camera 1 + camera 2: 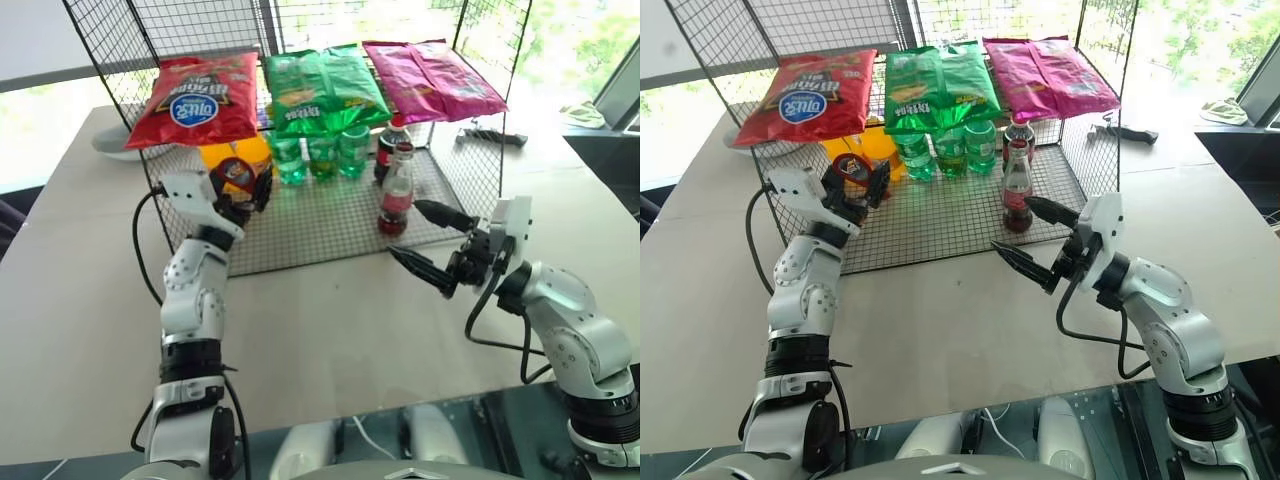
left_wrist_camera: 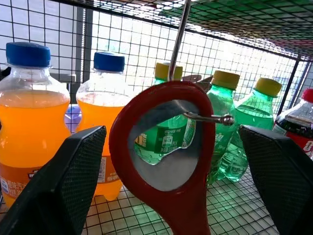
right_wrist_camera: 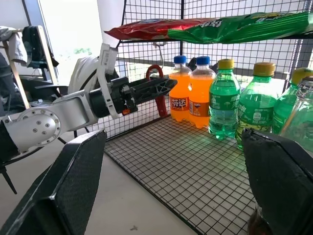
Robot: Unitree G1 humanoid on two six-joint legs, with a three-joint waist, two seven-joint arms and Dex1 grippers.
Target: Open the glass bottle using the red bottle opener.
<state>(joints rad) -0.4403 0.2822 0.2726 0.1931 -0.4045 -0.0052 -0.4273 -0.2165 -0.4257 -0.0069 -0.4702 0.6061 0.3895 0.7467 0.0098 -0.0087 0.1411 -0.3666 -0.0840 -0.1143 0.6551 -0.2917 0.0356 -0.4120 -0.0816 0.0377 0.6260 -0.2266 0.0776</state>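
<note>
Spread wide and holding nothing, the left gripper (image 1: 248,198) is hovering at the wire rack's (image 1: 330,235) left edge in the left eye view, while the right gripper (image 1: 425,240) is hanging just as open beside the glass bottle (image 1: 397,195), which is standing upright on the rack floor near its front right. From the right gripper the bottle is lying at about ten o'clock, close by; its long axis is running straight up, so that arm is judged the nearer one for steadying it.

Seen from the right eye, the same layout is showing: the left gripper (image 1: 862,180) is sitting against the orange bottles (image 1: 855,150), and a dark plastic cola bottle (image 1: 1018,135) is standing just behind the glass one (image 1: 1016,195), at its twelve o'clock.

Looking along the left wrist, the red bottle opener (image 2: 164,152) is hanging on a metal hook (image 2: 208,117) between the two open fingers, ring head at twelve o'clock, handle dropping to six. Neither eye view is making that alignment plain.

From the right wrist, the opener (image 3: 157,90) is appearing as a red loop beyond the left gripper (image 3: 151,88), at the rack's side mesh, while the glass bottle's shoulder (image 3: 301,122) is crowding in at three o'clock.
</note>
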